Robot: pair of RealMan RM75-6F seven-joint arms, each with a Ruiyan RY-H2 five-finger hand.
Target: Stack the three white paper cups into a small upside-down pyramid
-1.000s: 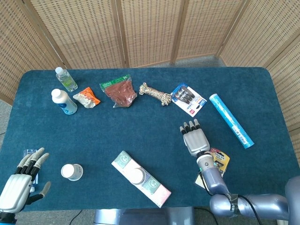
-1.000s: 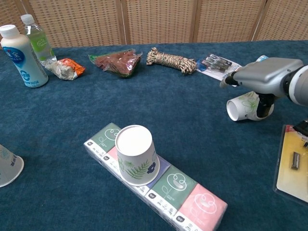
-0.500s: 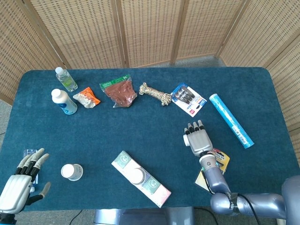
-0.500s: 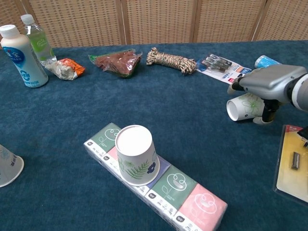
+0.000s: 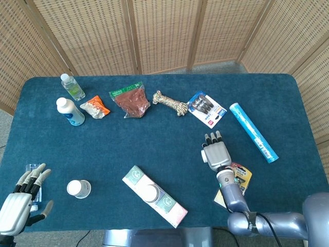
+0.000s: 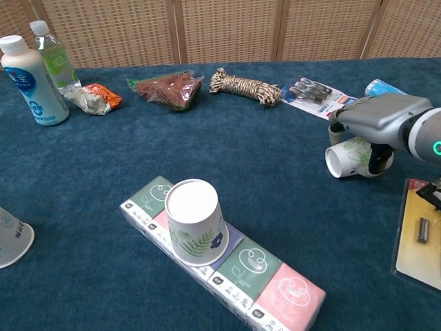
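Cup (image 6: 348,157) under flat right hand (image 6: 381,112)

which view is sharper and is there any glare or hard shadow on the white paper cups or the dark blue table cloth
Head view: even, soft light, no glare on the dark blue table cloth; small things look a bit soft. Chest view: sharper up close, the upside-down white paper cup on the tissue pack is crisp with only a faint shadow; the cup on its side lies shaded under the right hand.

A staged test setup rather than a lived-in room: a table (image 5: 154,144) covered in dark blue felt, hemmed along its far edge by woven rattan screens (image 5: 164,33), with unrelated groceries and hardware lined up there.
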